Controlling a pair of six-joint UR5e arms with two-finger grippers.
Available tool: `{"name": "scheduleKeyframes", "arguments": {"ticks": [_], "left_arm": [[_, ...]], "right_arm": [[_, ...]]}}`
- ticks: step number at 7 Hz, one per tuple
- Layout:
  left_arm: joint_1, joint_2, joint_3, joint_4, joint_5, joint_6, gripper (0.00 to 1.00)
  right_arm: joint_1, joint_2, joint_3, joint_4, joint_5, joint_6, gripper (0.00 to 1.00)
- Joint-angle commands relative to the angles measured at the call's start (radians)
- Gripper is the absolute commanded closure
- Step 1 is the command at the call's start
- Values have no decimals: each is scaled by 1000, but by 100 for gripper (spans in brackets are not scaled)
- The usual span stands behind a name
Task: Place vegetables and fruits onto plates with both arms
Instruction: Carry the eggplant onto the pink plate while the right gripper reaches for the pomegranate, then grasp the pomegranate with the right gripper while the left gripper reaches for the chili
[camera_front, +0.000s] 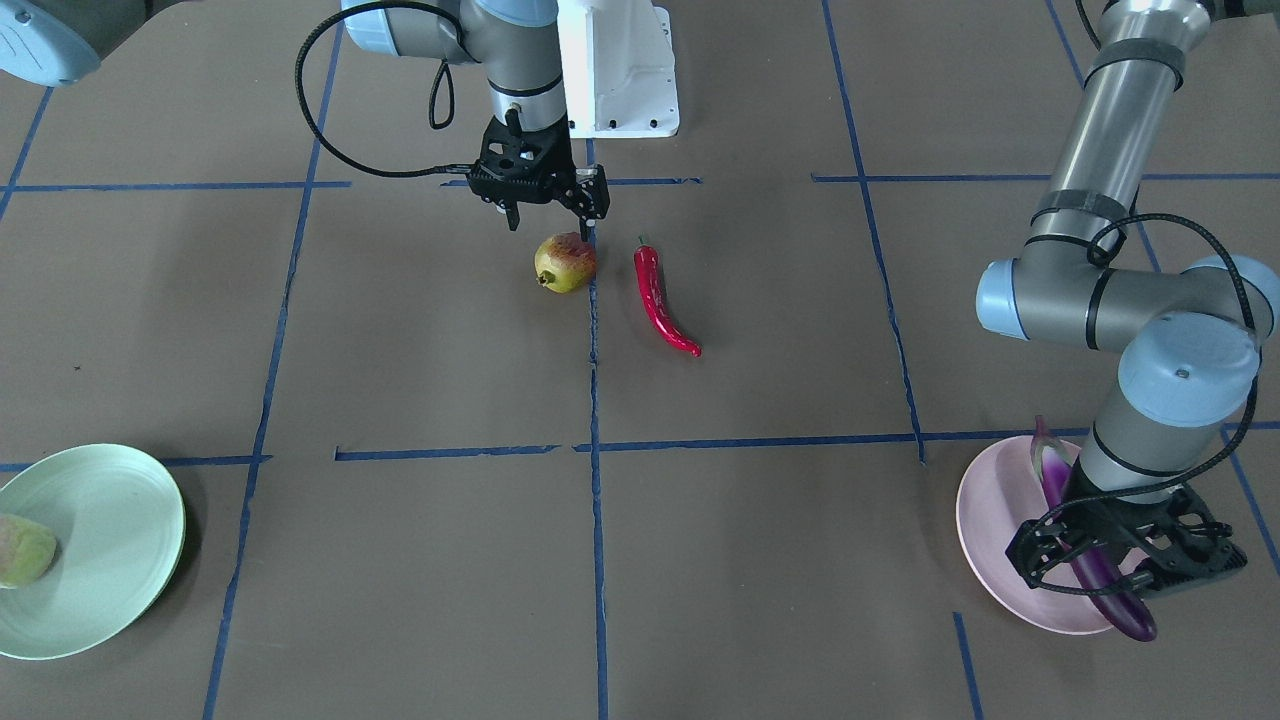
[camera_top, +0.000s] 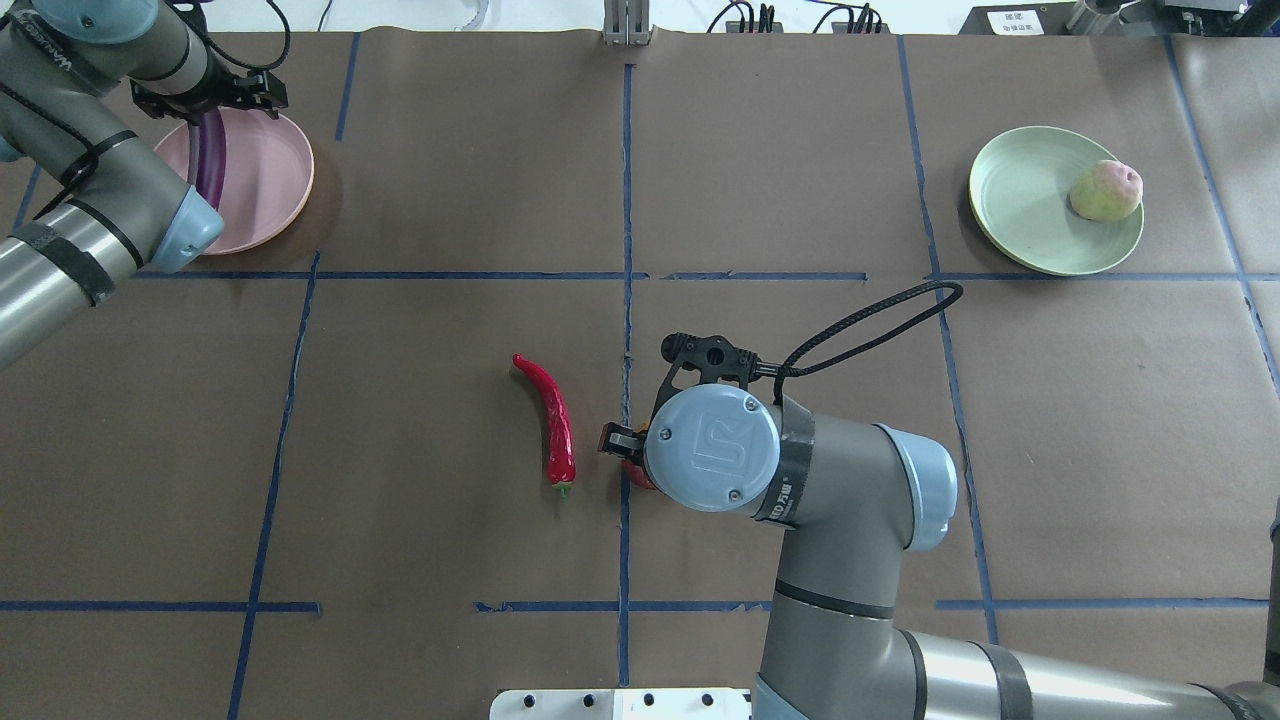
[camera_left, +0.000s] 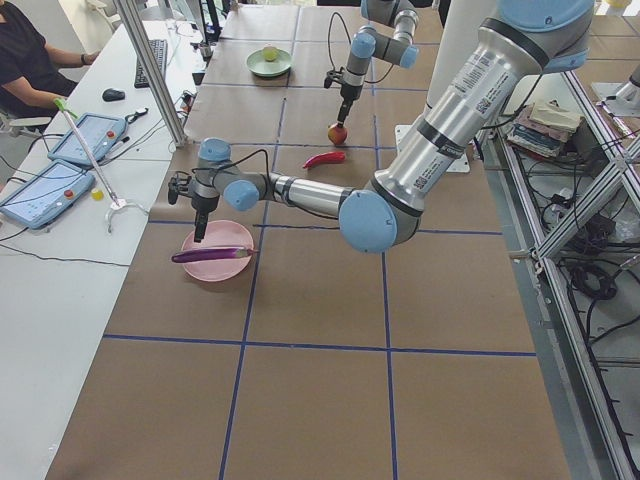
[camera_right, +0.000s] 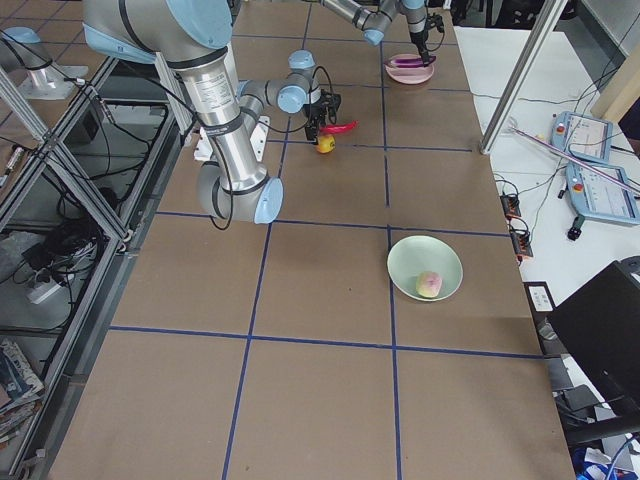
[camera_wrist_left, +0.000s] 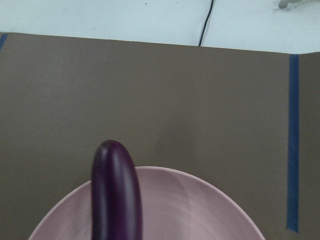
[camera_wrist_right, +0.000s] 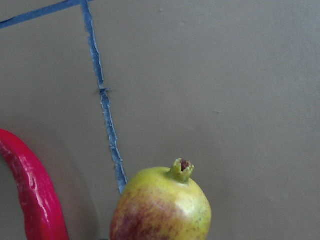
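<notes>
The purple eggplant (camera_front: 1055, 480) lies across the pink plate (camera_front: 985, 520), its end past the near rim. My left gripper (camera_front: 1100, 565) straddles it; the jaws are open and do not grip it. The left wrist view shows the eggplant (camera_wrist_left: 116, 195) over the plate (camera_wrist_left: 200, 205). My right gripper (camera_front: 552, 220) is open and hovers just above the red-and-yellow pomegranate (camera_front: 566, 262), which also shows in the right wrist view (camera_wrist_right: 160, 205). The red chili (camera_front: 660, 300) lies beside it on the table. The pale green fruit (camera_front: 22, 550) sits on the mint green plate (camera_front: 100, 540).
The white base block (camera_front: 620, 70) stands at the table's robot side behind the pomegranate. Blue tape lines (camera_front: 597, 400) divide the brown table cover. The two plates sit at opposite ends of the table's far side from the robot.
</notes>
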Motion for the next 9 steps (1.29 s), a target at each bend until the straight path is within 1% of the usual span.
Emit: {"name": "scheduleKeyframes", "arguments": {"ticks": [1,2,3,4,5,6,7,8,9], "left_arm": [[60,51,-138,6,-31,-160,0],[90,76,-195,6,-31,-229,0],[116,91,-237,6,-31,-283,0],[171,99,-303,6,-72,-378,0],[265,104,-376,6,-81,-517,0],[319,102,-425,7,-77,-599,0],[345,99,-478,61,-78,-683,0],[458,75,-562,227,-74,-716,0],[516,20,-584,359,-60,-727,0]], "right_arm": [[-2,33,-70,5,-29,19,0],[-2,35,-99,7,-46,16,0],[-2,35,-107,33,-46,19,0],[-2,41,-138,59,-46,19,21],[-1,38,-129,56,-46,2,83],[34,35,-111,53,-31,-19,100],[115,-15,20,13,7,-100,100],[233,-75,102,-31,100,-253,100],[355,-112,97,-35,150,-430,100]]}}
